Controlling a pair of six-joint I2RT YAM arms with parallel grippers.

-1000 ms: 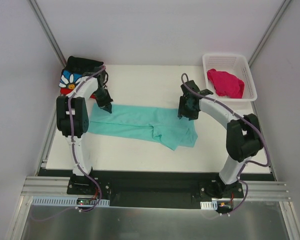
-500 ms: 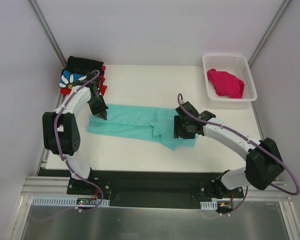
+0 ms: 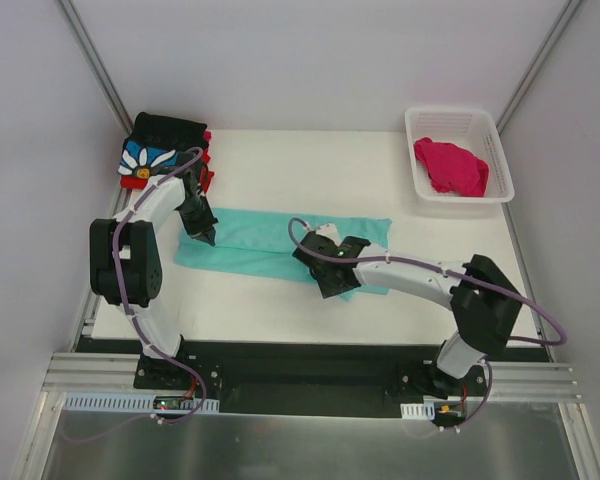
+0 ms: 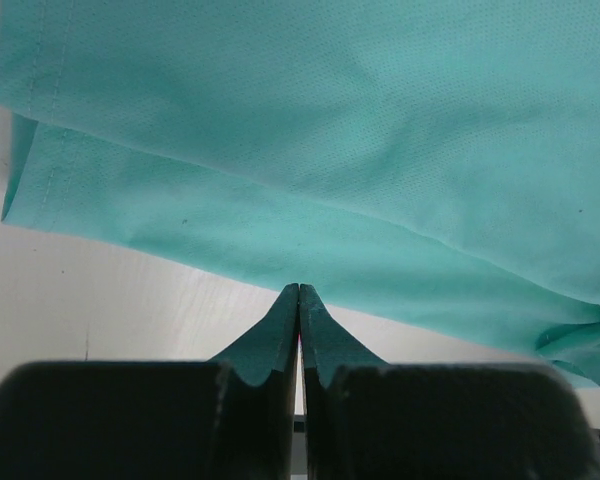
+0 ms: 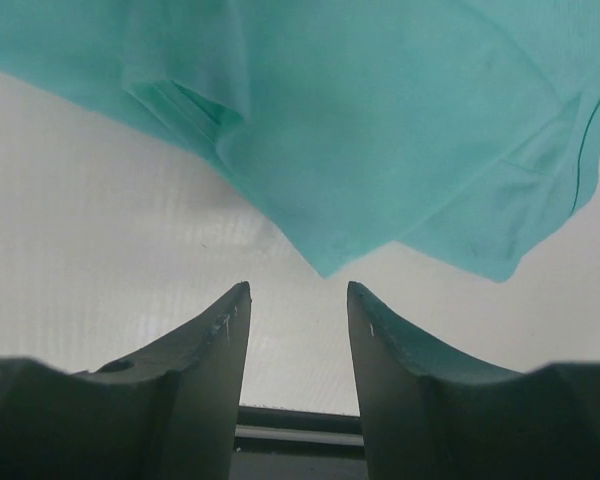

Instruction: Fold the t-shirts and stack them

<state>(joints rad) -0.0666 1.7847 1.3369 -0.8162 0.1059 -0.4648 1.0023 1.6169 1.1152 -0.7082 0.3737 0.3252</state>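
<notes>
White table (image 5: 80, 220): right gripper (image 5: 298, 288) part-open, empty, facing mint-teal shirt (image 5: 380, 120).

mint-teal t-shirt (image 4: 380, 150): fine knitted cloth, matt, with tiny mesh texture and a stitched hem
magenta-pink t-shirt (image 3: 452, 166): soft cloth, matt, crumpled
black daisy t-shirt (image 3: 165, 132): matt cloth with a printed flower
tabletop (image 3: 280, 310): white, smooth, matt, with faint grain in the wrist views
basket (image 3: 464, 200): white plastic lattice, a little glossy
left claw (image 4: 299, 290): dark hard plastic, matt
right claw (image 5: 298, 295): dark hard plastic, slight sheen, small scratches
frame rail (image 3: 80, 375): bare metal, dull shine
</notes>
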